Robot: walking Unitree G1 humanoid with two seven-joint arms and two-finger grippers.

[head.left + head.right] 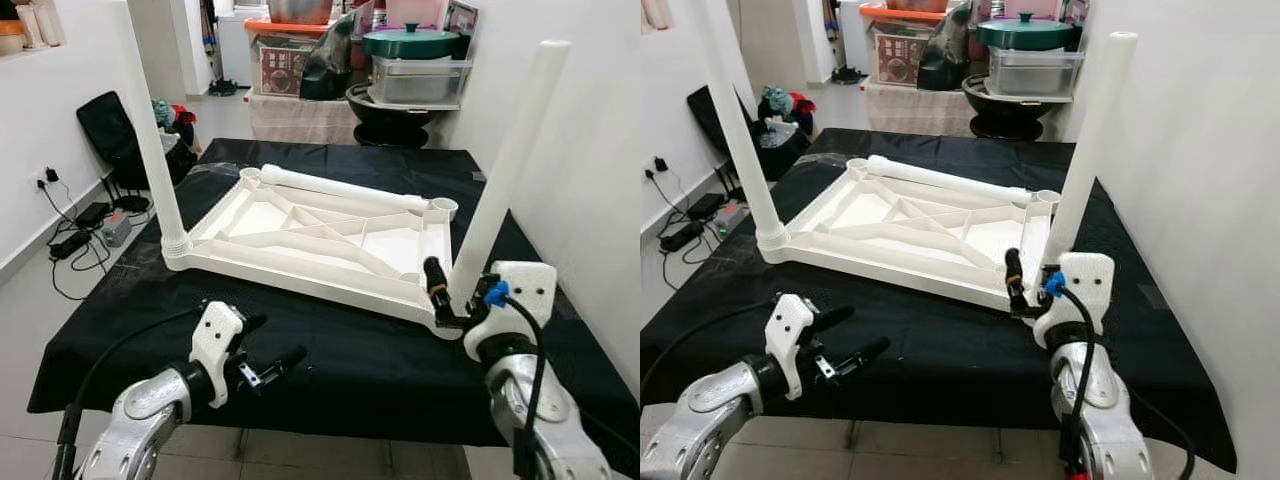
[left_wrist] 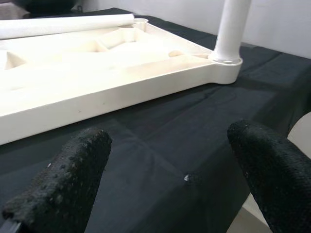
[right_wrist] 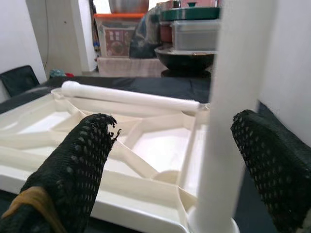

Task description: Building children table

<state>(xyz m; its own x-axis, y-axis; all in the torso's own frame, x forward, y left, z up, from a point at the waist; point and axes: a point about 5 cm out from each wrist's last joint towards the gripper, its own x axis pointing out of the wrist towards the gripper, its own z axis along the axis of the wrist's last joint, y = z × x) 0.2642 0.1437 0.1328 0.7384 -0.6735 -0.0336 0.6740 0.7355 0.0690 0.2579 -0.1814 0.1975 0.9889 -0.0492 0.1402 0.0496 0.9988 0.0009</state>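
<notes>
White tabletop (image 1: 330,235) lay inverted; beside its near corner, the right gripper (image 1: 447,300), fingers spread around the upright leg (image 1: 505,170), needed square seating, while the left gripper (image 1: 270,352) hung released.

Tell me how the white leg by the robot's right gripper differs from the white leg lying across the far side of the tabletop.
The near leg stands upright in a corner socket of the upturned tabletop; the far leg lies flat across its frame. The right gripper has its open fingers around the near leg's base; nothing is near the far leg. Both are plain white tubes of similar look.
</notes>
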